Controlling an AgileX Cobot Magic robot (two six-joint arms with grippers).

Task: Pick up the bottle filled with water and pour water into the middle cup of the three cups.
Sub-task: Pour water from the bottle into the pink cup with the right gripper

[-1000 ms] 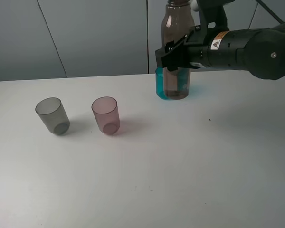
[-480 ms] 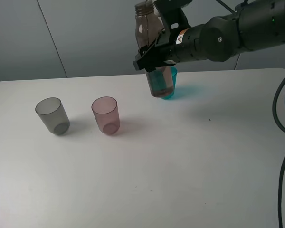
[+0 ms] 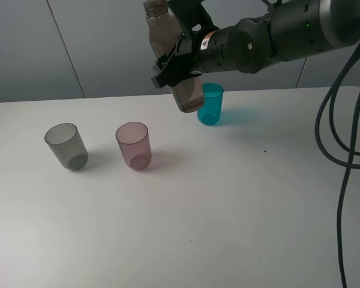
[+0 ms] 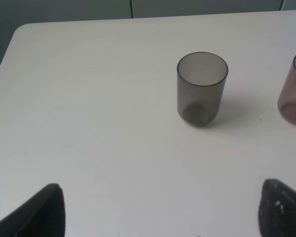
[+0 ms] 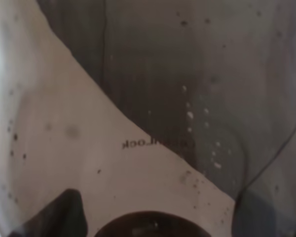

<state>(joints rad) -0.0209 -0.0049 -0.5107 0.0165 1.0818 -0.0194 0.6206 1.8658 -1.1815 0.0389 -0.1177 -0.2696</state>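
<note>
One arm reaches across, right claw (image 3: 177, 67) clamped on the tilted bottle (image 3: 162, 36), aloft

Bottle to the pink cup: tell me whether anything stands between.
Nothing visible does. The right hand holds the bottle in the air; only bare table lies between it and the pink cup. The teal cup and the grey cup stand outside that stretch.

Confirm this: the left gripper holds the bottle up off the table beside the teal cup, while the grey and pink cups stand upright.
Wrong arm: the exterior high view shows the right gripper holding the bottle up off the table beside the teal cup; the left gripper is open and empty. The grey cup and pink cup do stand upright.
</note>
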